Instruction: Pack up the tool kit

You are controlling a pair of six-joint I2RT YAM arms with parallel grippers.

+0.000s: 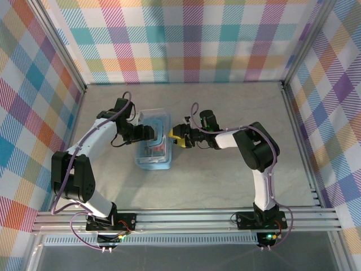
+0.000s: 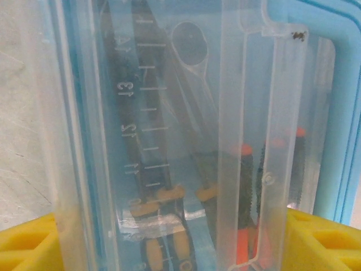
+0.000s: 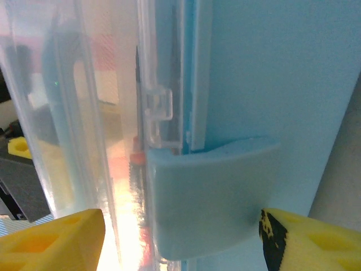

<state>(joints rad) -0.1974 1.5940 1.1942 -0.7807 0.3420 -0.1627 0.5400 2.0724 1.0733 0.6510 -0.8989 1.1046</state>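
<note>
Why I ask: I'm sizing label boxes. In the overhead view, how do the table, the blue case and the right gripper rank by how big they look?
Largest: the table, by a wide margin.
Middle: the blue case.
Smallest: the right gripper, which looks clearly smaller than the case beside it.

Grey table [image 1: 225,180], plaid cloth walls [image 1: 192,39], aluminium frame [image 1: 186,217]

arms: two, left arm [image 1: 93,138] and right arm [image 1: 256,148]
grippers: two, left gripper [image 1: 151,133] and right gripper [image 1: 176,138]
yellow fingertips [image 3: 53,240]: two on each gripper
case [image 1: 152,159]: one
latch [image 3: 208,197]: one
tools [image 2: 242,226] in case: several, no firm count (clear lid blurs them)
</note>
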